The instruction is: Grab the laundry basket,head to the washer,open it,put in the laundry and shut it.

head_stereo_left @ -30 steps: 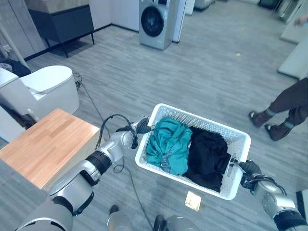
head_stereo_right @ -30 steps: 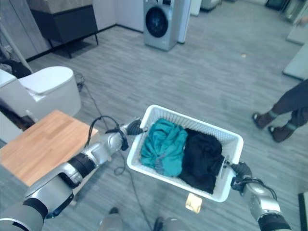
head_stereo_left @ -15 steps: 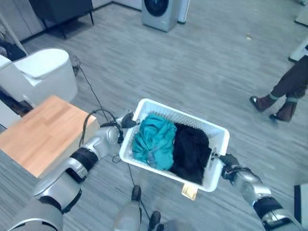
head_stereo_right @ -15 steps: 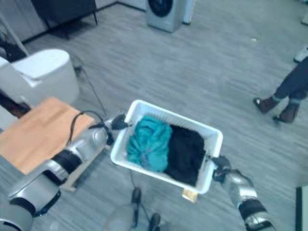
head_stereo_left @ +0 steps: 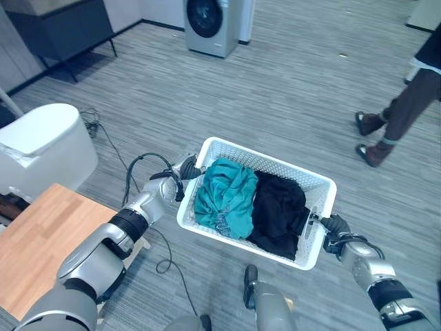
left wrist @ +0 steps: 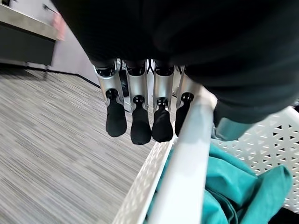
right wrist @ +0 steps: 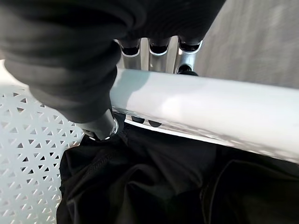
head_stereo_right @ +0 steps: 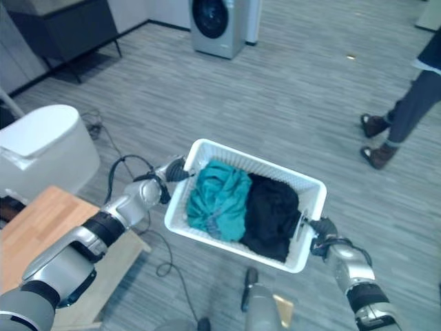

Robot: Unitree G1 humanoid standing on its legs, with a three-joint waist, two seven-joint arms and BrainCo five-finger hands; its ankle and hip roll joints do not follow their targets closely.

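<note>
I carry a white laundry basket (head_stereo_left: 275, 160) above the grey floor, with one hand on each end. Inside lie a teal garment (head_stereo_left: 224, 196) on my left and a black garment (head_stereo_left: 277, 214) on my right. My left hand (head_stereo_left: 185, 169) is shut on the left rim; its fingers (left wrist: 140, 116) hook over the white edge (left wrist: 187, 172). My right hand (head_stereo_left: 333, 226) is shut on the right handle (right wrist: 196, 102), fingers (right wrist: 159, 49) behind the bar and thumb under it. The silver washer (head_stereo_left: 210, 24) stands far ahead, its door shut.
A white toilet (head_stereo_left: 38, 148) and a wooden table (head_stereo_left: 34, 248) are at my left. A dark cabinet (head_stereo_left: 55, 27) stands at the far left. A person's legs (head_stereo_left: 393, 110) are at the right.
The whole picture has shifted, so the camera has moved. The basket stays held in both hands. The person at the right has stepped farther off.
</note>
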